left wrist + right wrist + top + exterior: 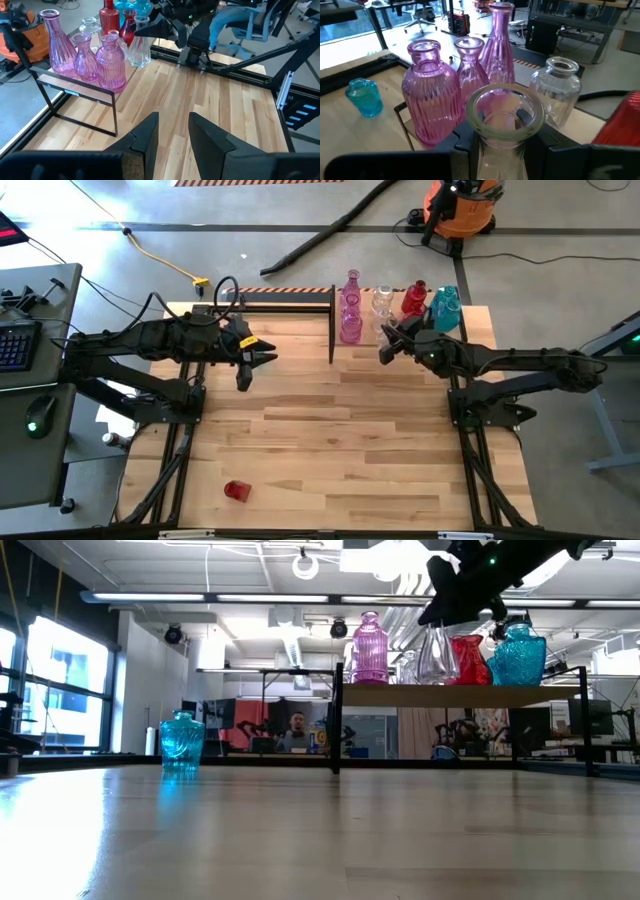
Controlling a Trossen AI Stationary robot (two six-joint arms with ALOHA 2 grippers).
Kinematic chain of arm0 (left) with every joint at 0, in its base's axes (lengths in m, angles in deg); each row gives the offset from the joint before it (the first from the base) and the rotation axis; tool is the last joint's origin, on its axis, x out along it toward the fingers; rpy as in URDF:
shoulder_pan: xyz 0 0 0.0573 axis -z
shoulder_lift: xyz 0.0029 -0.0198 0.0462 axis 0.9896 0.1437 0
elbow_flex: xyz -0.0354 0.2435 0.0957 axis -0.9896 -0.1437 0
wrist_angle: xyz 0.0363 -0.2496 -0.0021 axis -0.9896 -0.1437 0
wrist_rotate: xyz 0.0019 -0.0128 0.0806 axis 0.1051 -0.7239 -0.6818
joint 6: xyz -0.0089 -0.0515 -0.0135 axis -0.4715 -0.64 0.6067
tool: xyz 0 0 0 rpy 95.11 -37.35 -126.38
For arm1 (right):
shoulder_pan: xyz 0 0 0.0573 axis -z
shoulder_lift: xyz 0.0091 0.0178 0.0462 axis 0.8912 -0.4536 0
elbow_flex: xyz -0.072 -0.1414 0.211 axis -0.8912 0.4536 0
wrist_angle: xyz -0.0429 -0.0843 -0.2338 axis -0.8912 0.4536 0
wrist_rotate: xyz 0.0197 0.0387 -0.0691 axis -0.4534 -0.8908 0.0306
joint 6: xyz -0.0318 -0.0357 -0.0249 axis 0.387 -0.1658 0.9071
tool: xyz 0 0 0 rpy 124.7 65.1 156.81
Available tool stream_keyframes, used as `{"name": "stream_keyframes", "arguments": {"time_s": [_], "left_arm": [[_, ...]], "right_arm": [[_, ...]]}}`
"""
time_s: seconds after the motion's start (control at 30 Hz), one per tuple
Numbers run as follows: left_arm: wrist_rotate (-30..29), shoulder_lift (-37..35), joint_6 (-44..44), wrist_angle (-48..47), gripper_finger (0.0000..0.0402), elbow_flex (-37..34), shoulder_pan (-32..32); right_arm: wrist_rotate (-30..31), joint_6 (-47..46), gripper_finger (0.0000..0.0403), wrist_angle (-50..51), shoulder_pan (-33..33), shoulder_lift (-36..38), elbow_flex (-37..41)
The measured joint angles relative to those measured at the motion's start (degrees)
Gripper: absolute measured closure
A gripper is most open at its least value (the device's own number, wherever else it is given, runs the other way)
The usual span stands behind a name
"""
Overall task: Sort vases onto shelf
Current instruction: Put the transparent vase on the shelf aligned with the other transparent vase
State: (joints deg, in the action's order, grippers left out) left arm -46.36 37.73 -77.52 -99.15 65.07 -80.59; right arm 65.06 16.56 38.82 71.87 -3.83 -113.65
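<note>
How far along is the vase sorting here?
Done: pink vases, a red one and a teal one stand on the shelf. In hand: the right gripper holds a clear vase there. Left: a red vase and a small teal vase on the table; left gripper open.

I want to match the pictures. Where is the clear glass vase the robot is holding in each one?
Right wrist view: clear glass vase centre, gripped.
Low view: right of the pink ribbed glass vase.
Left wrist view: beyond that pink vase.
High view: hidden under right gripper.
Shared landmark: that pink vase.
</note>
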Motion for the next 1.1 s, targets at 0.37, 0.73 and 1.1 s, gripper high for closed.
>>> {"name": "stream_keyframes", "arguments": {"time_s": [0.37,0.73,1.1], "left_arm": [[0.0,0.0,0.0,0.2,0.0302,0.0,0.0],[0.0,0.0,0.0,0.2,0.0302,0.0,0.0],[0.0,0.0,0.0,0.3,0.0302,0.0,0.0]], "right_arm": [[-4.3,0.5,0.0319,-0.5,3.5,-0.2,0.0],[-6.5,1.0,0.0319,-0.5,5.9,-0.2,0.0],[-10.5,1.0,0.0319,-1.1,7.8,-0.2,0.0]]}}
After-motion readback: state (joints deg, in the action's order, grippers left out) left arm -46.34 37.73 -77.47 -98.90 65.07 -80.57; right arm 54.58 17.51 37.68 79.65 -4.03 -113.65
